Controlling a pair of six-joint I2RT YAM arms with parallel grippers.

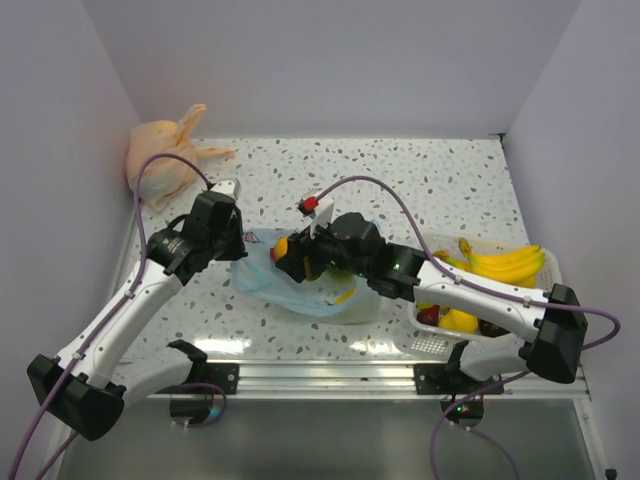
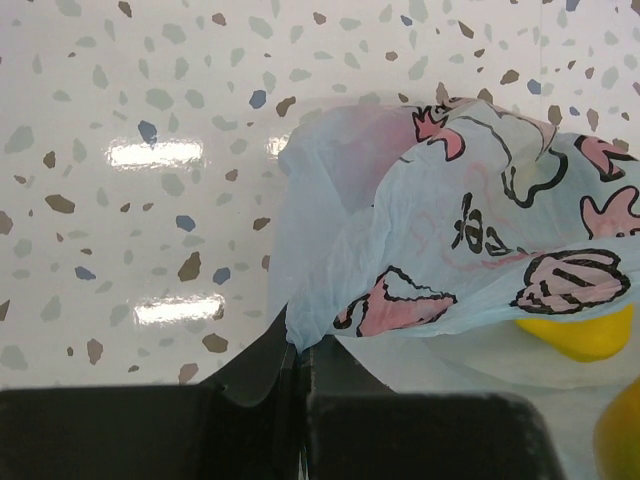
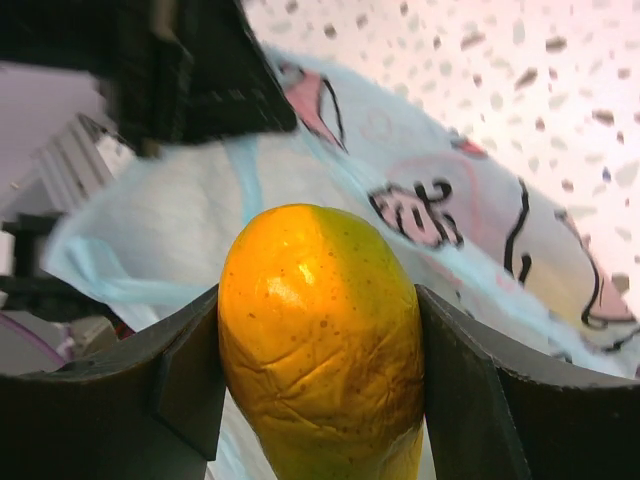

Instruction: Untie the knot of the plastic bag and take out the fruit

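Observation:
The light blue plastic bag with its pink cartoon print lies open on the table between the arms. No tied knot shows; a thin blue handle strip hangs loose. My left gripper is shut on the bag's edge, seen in the left wrist view, where the bag drapes over a yellow fruit. My right gripper is shut on an orange-yellow mango, held over the bag's mouth. Another yellow fruit shows inside the bag.
A peach-orange tied bag sits at the back left corner. A white basket at the right holds bananas and other fruit. Walls close the table on the left, back and right.

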